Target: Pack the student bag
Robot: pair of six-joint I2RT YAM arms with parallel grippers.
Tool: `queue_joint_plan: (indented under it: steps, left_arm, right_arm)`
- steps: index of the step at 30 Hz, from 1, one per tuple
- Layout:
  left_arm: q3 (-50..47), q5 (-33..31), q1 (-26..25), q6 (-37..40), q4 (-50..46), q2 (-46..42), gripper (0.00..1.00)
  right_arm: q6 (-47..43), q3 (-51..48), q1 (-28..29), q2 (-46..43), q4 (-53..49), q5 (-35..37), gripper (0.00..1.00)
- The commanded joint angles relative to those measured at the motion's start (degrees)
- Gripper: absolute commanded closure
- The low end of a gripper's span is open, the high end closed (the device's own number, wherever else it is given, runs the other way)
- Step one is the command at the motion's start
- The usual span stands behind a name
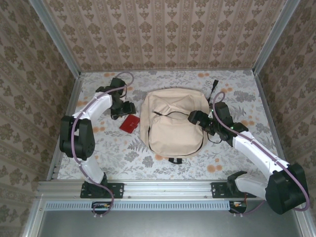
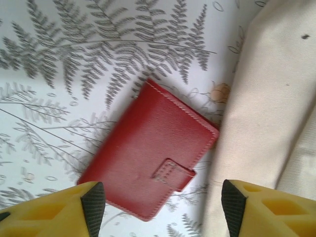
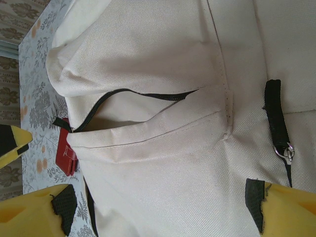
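Student bag (image 1: pixel 170 133) flat, zipper side up, long axis near-to-far.

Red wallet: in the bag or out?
Out. The red wallet lies closed on the table, beside the student bag.

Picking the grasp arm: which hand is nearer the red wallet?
Left. The left hand hovers open over the red wallet; the right hand is over the student bag.

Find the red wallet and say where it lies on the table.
In the top view the red wallet lies flat on the table, left of centre, close beside the bag's left edge, with the left jaws open above it.
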Motion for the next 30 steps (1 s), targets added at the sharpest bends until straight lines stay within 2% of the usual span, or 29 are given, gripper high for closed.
queue_joint_plan:
  steps: [1,6,15,19,24,30]
  left_arm:
    - [0.7,0.8,3.1,5.9,-3.9,2.7,0.31]
    - [-0.6,5.0,3.5,6.1,-1.0,5.1,0.31]
    - [-3.1,6.0,2.7,6.0,-0.5,7.7,0.37]
    - [-6.0,5.5,1.1,5.7,0.1,6.8,0.4]
    - [-9.9,4.2,-0.9,3.7,0.2,5.2,0.49]
    - [-15.8,3.9,-3.6,-1.3,1.0,0.6,0.51]
  right_arm:
    - [0.9,-0.7,0.4,-0.7,-0.2,1.0,0.08]
    - [1.4,-0.4,0.9,-0.6,-0.1,1.1,0.08]
    - [1.6,0.0,1.5,0.4,-0.4,1.3,0.09]
    - [1.8,0.1,1.9,0.9,-0.1,1.4,0.09]
    - [1.8,0.7,2.2,1.3,-0.3,1.2,0.09]
    - [1.9,0.7,2.3,0.9,-0.6,1.2,0.09]
